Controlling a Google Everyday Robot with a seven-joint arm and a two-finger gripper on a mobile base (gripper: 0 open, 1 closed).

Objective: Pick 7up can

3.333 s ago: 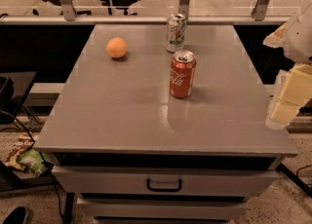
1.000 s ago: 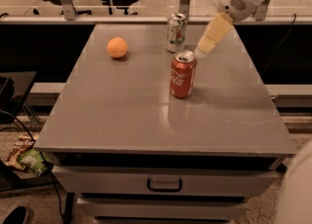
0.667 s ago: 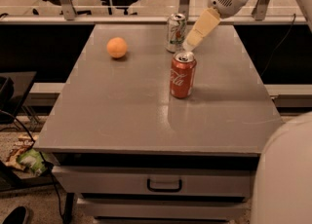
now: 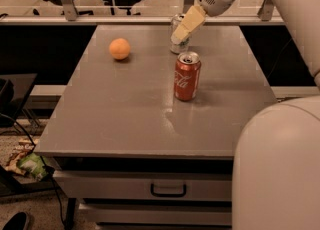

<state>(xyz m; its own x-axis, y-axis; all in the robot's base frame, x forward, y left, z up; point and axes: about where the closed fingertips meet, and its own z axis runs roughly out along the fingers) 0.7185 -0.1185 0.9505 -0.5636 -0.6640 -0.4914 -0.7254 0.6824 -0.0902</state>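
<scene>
An orange (image 4: 120,49) is sitting far left on the table (image 4: 125,124). Right of it, the 7up can (image 4: 178,48) is standing upright at the far middle, partly hidden by the gripper (image 4: 180,36) hanging in front of it. I cannot tell how wide the gripper is set. A Coca-Cola can (image 4: 187,75) is standing nearer. The 7up can is probably light, thin-walled and slick, so a gentle hold at mid-body is looking best.

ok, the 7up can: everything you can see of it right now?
The 7up can stands upright near the far edge of the grey table, behind the red Coca-Cola can and apart from it. Only its silver top rim and pale metallic lower body show. The gripper crosses in front of its middle and hides the label. Whether the gripper touches the can cannot be told.
</scene>
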